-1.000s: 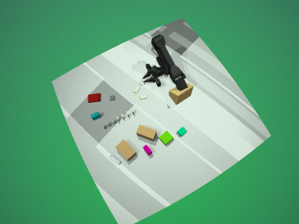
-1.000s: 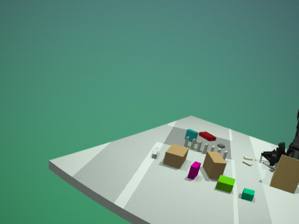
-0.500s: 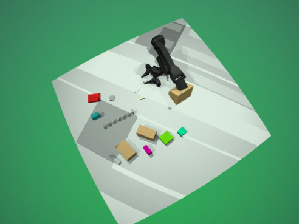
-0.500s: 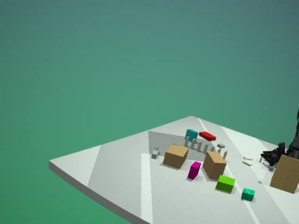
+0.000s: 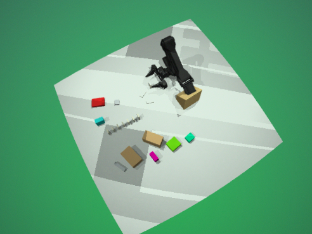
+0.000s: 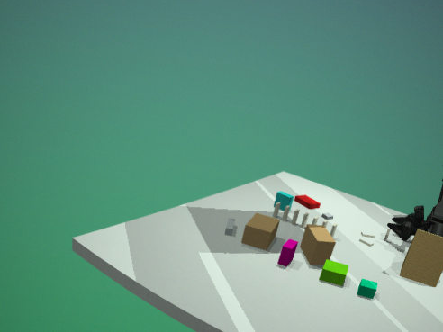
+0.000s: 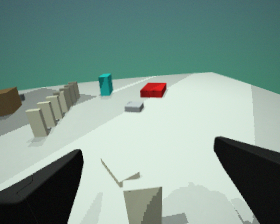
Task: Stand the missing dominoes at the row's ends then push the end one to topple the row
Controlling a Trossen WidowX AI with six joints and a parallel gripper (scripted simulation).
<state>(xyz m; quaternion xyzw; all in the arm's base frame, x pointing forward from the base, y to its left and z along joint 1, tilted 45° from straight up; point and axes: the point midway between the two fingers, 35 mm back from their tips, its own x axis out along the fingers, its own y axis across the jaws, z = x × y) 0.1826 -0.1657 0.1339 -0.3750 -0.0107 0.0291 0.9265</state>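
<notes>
A row of several pale dominoes [image 5: 124, 124] [image 6: 304, 219] [image 7: 53, 106] stands on the white table [image 5: 222, 133]. My gripper [image 5: 154, 78] [image 6: 401, 229] [image 7: 150, 150] is open, well away from the row and near the arm's base. In the wrist view one pale domino [image 7: 143, 206] [image 6: 386, 234] stands upright on the table between the spread fingers, touching neither. Two more dominoes [image 5: 143, 95] [image 5: 149, 102] [image 6: 367, 235] lie flat just ahead of the gripper; one of them shows in the wrist view [image 7: 120, 173].
A red block [image 5: 97, 102] [image 7: 153, 88], a small grey cube [image 5: 117, 102] [image 7: 134, 106] and a cyan block [image 5: 99, 120] [image 7: 105, 85] lie near the row's far end. Brown boxes [image 5: 153, 138] [image 5: 131, 156], green [image 5: 174, 143], teal [image 5: 189, 137], magenta [image 5: 154, 156] and grey [image 5: 120, 166] blocks lie beyond the row.
</notes>
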